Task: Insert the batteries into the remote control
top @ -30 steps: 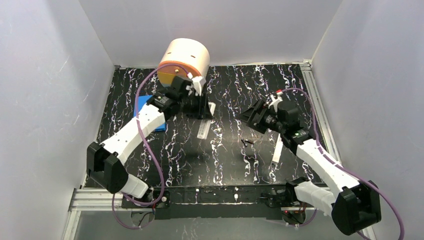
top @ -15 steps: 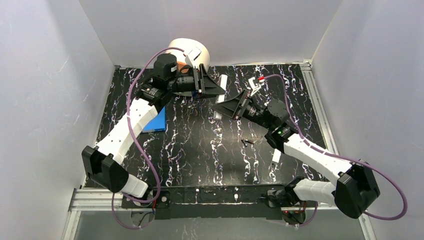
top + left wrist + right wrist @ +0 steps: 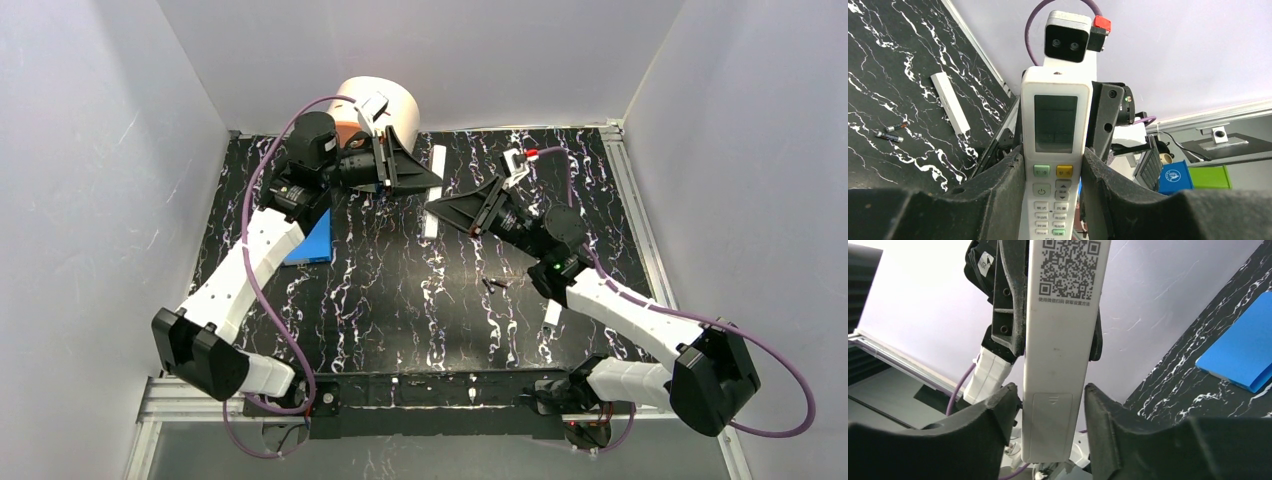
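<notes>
The remote control (image 3: 1055,150) is a slim white handset held off the table by my left gripper (image 3: 1053,192), which is shut on its sides at the button area, screen toward the left wrist camera. In the top view it hangs mid-table (image 3: 432,205). My right gripper (image 3: 1052,405) is open, its jaws straddling the remote's lower back (image 3: 1053,425), where the battery cover sits closed below a QR label. A narrow gap shows beside one finger. The two batteries (image 3: 492,285) lie on the black table; they also show in the left wrist view (image 3: 892,132).
A long narrow white bar (image 3: 551,316) lies on the table by the right arm and shows in the left wrist view (image 3: 950,102). A blue block (image 3: 315,242) lies at the left. A peach cylinder (image 3: 395,100) stands at the back. White walls surround the table.
My left arm has swung up, holding the remote raised over the table. My right gripper has moved left and up to the remote and now straddles its end.
</notes>
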Controlling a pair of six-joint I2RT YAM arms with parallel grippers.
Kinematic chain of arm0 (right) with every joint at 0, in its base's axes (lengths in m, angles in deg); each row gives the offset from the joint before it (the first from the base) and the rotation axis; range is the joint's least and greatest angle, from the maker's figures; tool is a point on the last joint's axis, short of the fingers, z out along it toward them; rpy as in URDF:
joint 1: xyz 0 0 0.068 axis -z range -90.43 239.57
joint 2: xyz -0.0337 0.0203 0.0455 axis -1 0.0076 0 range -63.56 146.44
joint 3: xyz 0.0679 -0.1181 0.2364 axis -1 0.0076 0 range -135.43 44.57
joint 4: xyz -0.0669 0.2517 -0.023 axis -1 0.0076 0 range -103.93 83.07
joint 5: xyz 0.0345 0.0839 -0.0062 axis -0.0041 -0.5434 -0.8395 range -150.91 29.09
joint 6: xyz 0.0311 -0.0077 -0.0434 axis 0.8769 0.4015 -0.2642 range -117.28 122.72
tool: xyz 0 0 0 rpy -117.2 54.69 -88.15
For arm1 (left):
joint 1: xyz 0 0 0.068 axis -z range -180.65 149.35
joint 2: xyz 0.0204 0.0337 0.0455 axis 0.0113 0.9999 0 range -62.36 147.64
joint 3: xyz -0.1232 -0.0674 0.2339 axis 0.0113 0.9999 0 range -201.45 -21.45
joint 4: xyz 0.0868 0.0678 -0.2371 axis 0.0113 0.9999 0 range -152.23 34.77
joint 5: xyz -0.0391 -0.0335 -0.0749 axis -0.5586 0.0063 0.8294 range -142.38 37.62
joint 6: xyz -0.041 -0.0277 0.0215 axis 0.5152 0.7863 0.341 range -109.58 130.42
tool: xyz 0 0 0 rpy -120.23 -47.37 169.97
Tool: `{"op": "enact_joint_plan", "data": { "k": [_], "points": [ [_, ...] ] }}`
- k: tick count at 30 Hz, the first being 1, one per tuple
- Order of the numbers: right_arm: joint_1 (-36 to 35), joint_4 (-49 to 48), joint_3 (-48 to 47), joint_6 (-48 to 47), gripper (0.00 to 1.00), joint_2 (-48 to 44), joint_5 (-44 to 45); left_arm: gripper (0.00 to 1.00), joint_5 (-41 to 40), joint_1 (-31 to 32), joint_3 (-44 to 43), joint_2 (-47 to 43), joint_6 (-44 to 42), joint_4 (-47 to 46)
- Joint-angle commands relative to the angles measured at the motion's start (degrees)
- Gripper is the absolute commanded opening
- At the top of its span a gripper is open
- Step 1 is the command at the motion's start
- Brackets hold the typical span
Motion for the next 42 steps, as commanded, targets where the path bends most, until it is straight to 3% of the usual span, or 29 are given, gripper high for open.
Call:
{"op": "enact_joint_plan", "data": {
  "k": [1,4,6,7,9,10,11,16,19,26,32,35,38,42],
  "points": [
    [-0.03,2.64,-5.68,-3.23,0.53,-0.03,-1.85,0.11,0.96,-0.43,-0.13,-2.97,-1.01,0.76],
    [-0.18,9.07,-8.89,-7.98,0.40,0.90,-2.94,0.25,-0.48,-0.44,-0.43,-3.62,-2.21,2.96],
    [-0.12,11.48,-9.89,-10.52,0.35,1.19,-2.74,0.47,-1.54,-0.53,-0.83,-3.95,-3.61,5.52],
    [-0.12,13.72,-10.93,-12.59,0.33,1.42,-2.89,0.63,-2.52,-0.52,-0.97,-4.23,-4.62,7.14],
    [-0.12,21.05,-14.25,-18.92,0.32,2.03,-3.36,0.80,-6.17,-0.84,-2.05,-5.16,-8.16,12.71],
    [-0.16,24.40,-16.11,-22.04,0.32,2.38,-3.78,0.94,-8.24,-1.26,-2.96,-5.61,-10.00,15.69],
    [-0.12,28.78,-17.95,-25.35,0.32,2.73,-3.88,0.98,-9.99,-1.83,-4.28,-5.89,-12.17,18.99],
    [-1.90,57.38,-32.84,-48.19,0.30,6.52,1.36,0.99,-16.43,-2.93,-12.00,-5.20,-21.16,34.36],
    [-4.50,66.07,-36.31,-56.20,0.28,8.40,7.38,0.99,-15.85,-3.27,-13.47,-5.23,-21.86,39.48],
    [-10.24,68.11,-36.61,-62.04,0.28,10.56,14.59,0.98,-18.39,-4.57,-12.54,-6.01,-21.86,44.85],
    [-17.62,73.59,-40.70,-68.17,0.28,15.56,22.25,0.75,-19.71,-5.56,-12.45,-2.67,-21.80,51.78],
    [-18.47,73.15,-40.63,-68.54,0.28,15.99,23.50,0.68,-19.98,-6.20,-10.54,-2.40,-21.59,53.82],
    [-18.50,72.43,-40.52,-68.42,0.28,15.79,23.60,0.67,-20.12,-7.03,-9.10,-2.63,-22.01,56.09],
    [-18.56,71.86,-40.14,-68.26,0.28,15.53,23.60,0.75,-19.06,-7.78,-7.27,-3.50,-22.13,56.36]
  ]
}}
